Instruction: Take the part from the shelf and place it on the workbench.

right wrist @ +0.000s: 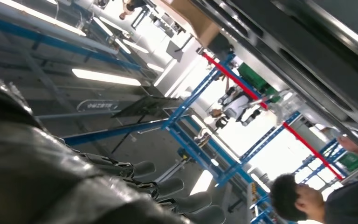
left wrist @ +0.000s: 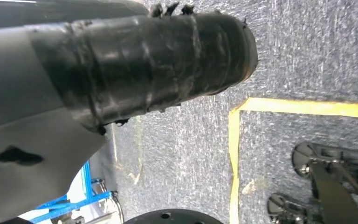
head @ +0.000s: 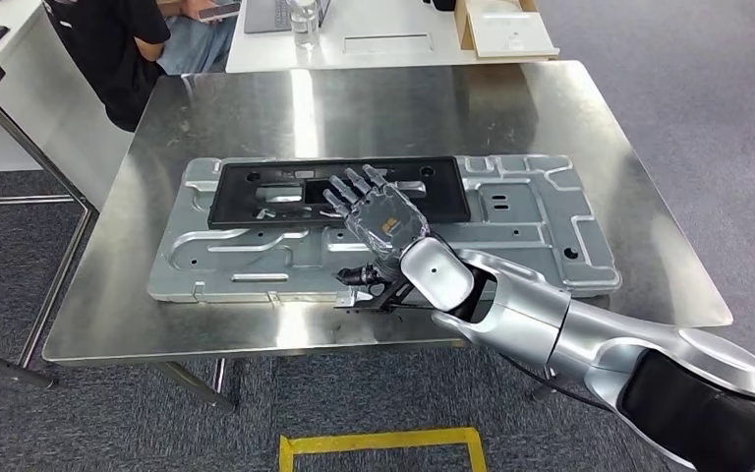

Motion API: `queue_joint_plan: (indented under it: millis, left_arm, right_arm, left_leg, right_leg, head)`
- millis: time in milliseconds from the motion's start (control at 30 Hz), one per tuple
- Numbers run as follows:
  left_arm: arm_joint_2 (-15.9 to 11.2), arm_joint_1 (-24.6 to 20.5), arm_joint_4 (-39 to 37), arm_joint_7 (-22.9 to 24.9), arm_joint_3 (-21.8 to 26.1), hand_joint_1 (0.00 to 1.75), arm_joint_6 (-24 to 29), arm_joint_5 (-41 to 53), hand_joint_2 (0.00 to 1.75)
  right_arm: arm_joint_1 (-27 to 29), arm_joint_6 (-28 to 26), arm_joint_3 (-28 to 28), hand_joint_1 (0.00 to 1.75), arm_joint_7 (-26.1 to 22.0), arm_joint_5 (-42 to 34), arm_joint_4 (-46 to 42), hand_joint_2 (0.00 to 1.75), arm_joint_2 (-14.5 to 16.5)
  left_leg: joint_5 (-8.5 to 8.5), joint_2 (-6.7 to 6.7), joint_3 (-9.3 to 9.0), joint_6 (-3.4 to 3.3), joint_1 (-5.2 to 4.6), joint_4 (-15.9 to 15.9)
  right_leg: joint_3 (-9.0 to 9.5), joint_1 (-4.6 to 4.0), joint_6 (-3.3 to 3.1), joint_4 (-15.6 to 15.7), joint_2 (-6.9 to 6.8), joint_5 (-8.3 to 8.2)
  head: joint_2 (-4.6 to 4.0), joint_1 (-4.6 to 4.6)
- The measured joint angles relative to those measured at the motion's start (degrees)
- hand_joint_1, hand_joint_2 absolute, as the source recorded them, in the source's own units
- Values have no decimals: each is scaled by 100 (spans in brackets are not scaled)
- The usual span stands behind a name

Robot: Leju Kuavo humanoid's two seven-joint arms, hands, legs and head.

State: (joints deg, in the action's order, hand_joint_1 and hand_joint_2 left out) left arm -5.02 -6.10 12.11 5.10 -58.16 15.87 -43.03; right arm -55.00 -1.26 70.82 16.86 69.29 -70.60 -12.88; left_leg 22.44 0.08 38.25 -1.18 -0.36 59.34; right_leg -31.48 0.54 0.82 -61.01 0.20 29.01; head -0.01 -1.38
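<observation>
Right hand [head: 378,211], fingers spread and holding nothing, hovers about level above the flat black frame [head: 256,192] upon the grey stamped metal panel [head: 531,221].

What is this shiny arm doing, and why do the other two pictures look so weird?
It is a robot's silver right arm. The head view looks down from high on the robot: its right hand reaches over a shiny steel workbench, fingers spread, holding nothing. Below it a black rectangular plastic frame lies on a big grey stamped metal panel. A seated person is behind the table. The other pictures come from cameras on the wrists, so they are turned. The left one looks past the dark-wrapped left hand at grey carpet with yellow tape. The right one looks up at blue racks and lights.
</observation>
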Motion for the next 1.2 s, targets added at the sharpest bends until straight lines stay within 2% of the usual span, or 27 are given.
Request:
queue_joint_plan:
  millis: [100,133,167,233,267,300,333,367,400,467,500,533,600,633,667,700,767,800,833,867,900,933,1000,1033,1067,1133,1200]
  left_arm:
    - [-5,14,-1,1,0,0,-2,1,0]
    - [-2,19,-2,1,0,0,-3,0,0]
    - [1,23,-3,1,0,0,-4,0,0]
    - [9,17,-4,2,0,0,-4,0,0]
    - [10,13,-4,2,0,0,-3,1,0]
    - [10,10,-4,2,0,0,-3,0,0]
    - [9,9,-4,2,0,0,-2,0,0]
    - [8,9,-4,2,0,0,-3,-1,0]
    - [7,7,-4,2,0,0,-3,-1,0]
    - [-6,-9,-4,6,0,0,-3,1,0]
    - [-12,-18,-4,8,0,0,-3,2,0]
    - [-18,-29,-4,10,0,0,-3,2,0]
    - [-20,-40,-4,10,0,0,-4,2,0]
    - [-20,-45,-4,10,-1,0,-6,1,0]
    - [-19,-46,-4,10,-1,0,-8,1,0]
    - [-19,-44,-4,10,-2,0,-10,1,0]
    - [-19,-42,-4,10,-2,0,-13,1,0]
    - [-19,-41,-4,10,-2,0,-13,1,0]
    - [-19,-42,-4,11,-2,0,-15,1,0]
    - [-19,-43,-4,14,-2,0,-17,1,0]
    - [-19,-43,-4,17,-2,0,-20,0,0]
    - [-21,-41,-4,22,-2,0,-22,-2,0]
    - [-25,-30,-4,31,-2,0,-22,-10,0]
    - [-26,-21,-5,34,-2,0,-22,-16,0]
    - [-25,-10,-5,35,-2,0,-25,-20,0]
    - [-23,22,-7,35,-2,0,-32,-24,0]
    - [-23,42,-7,34,-2,0,-35,-25,0]
  right_arm:
    - [1,4,-9,0,-3,9,-16,0,-5]
    - [-3,6,-9,0,-4,9,-20,0,-5]
    - [-9,7,-9,0,-5,9,-24,0,-4]
    - [-15,9,-9,0,-9,10,-34,0,-1]
    - [-13,11,-8,0,-9,10,-35,0,-1]
    - [-8,15,-6,0,-9,10,-37,0,-1]
    - [-3,20,-4,0,-9,10,-37,0,-1]
    - [3,26,-3,0,-9,10,-38,0,-2]
    - [6,31,-4,0,-9,9,-40,0,-2]
    - [7,32,-13,0,-8,7,-55,0,-1]
    - [4,31,-18,0,-8,6,-63,0,-1]
    - [2,29,-22,0,-7,5,-72,0,1]
    - [4,30,-22,0,-7,3,-82,0,1]
    - [5,32,-21,0,-7,2,-86,0,-1]
    - [5,35,-21,0,-7,1,-87,0,-4]
    - [3,39,-21,0,-7,-2,-87,0,-9]
    - [7,45,-21,0,-7,-7,-89,0,-15]
    - [14,48,-20,0,-7,-9,-90,0,-19]
    - [21,49,-17,0,-7,-9,-90,0,-21]
    - [26,49,-16,0,-7,-9,-90,0,-23]
    - [27,49,-14,0,-7,-9,-90,0,-23]
    - [25,48,-15,0,-7,-9,-94,0,-22]
    - [19,41,-20,0,-5,-9,-116,0,-14]
    - [19,37,-22,0,-1,-9,-126,0,-11]
    - [24,34,-22,0,4,-9,-131,0,-9]
    - [39,32,-16,0,10,-9,-128,0,-12]
    - [47,32,-14,0,10,-9,-127,0,-12]
  left_leg:
    - [-96,-21,54,92,15,3]
    - [-1,-27,99,126,27,67]
    - [201,-31,167,159,39,233]
    - [775,-27,332,215,62,852]
    - [980,-26,384,230,69,1185]
    - [1061,-27,376,235,71,1411]
    - [1021,-27,284,228,69,1465]
    - [898,-27,95,211,63,1326]
    - [763,-28,-189,183,53,1015]
    - [713,-30,-763,121,9,234]
    - [735,-33,-921,90,-18,-27]
    - [764,-36,-976,60,-44,-166]
    - [631,-31,-929,-4,-50,-252]
    - [545,-16,-907,-37,-37,-307]
    - [440,3,-861,-77,-21,-357]
    - [338,22,-795,-108,-6,-389]
    - [166,40,-597,-144,-11,-391]
    - [82,44,-483,-140,-11,-383]
    - [0,47,-363,-133,-10,-369]
    - [-78,48,-238,-121,-8,-348]
    - [-148,47,-118,-103,-4,-313]
    - [-204,43,-2,-80,-3,-263]
    - [-296,32,180,-14,-5,-141]
    - [-349,26,233,25,3,-109]
    - [-408,23,263,66,19,-101]
    - [-502,20,291,127,67,-129]
    - [-526,18,307,148,88,-137]
  right_leg:
    - [-30,-16,-115,126,-2,-67]
    - [-76,-9,-160,143,-9,-128]
    - [-134,5,-198,161,-18,-199]
    - [-285,9,-237,168,-22,-339]
    - [-369,5,-243,164,-25,-406]
    - [-456,1,-242,161,-25,-472]
    - [-543,-2,-238,157,-26,-536]
    - [-627,-3,-232,155,-26,-601]
    - [-700,-3,-222,154,-26,-666]
    - [-795,2,-183,163,-31,-789]
    - [-808,8,-154,179,-38,-846]
    - [-810,18,-118,208,-46,-907]
    - [-805,26,-45,276,-50,-1003]
    - [-831,25,-17,261,-41,-948]
    - [-880,19,4,151,-32,-763]
    - [-952,17,20,-77,-24,-470]
    - [-1093,21,55,-770,-19,133]
    - [-1115,30,76,-1093,-20,244]
    - [-1074,45,99,-1291,-21,203]
    - [-954,66,120,-1324,-23,62]
    - [-746,91,139,-1172,-24,-86]
    - [-441,115,154,-863,-24,-124]
    - [94,109,128,-122,-13,73]
    - [221,86,90,108,-8,176]
    - [228,52,41,213,-5,201]
    - [151,41,-59,220,-24,100]
    - [124,58,-108,245,-40,48]
  head:
    - [0,1]
    - [0,11]
    - [0,23]
    - [0,50]
    - [1,53]
    - [1,55]
    - [1,55]
    - [1,56]
    - [1,57]
    - [1,51]
    - [0,52]
    - [0,65]
    - [-1,86]
    - [0,93]
    - [-1,82]
    - [-1,76]
    - [-1,68]
    - [-1,68]
    - [-1,69]
    - [-1,68]
    - [-1,68]
    - [-1,67]
    - [0,77]
    - [1,79]
    - [0,84]
    - [0,75]
    - [1,72]
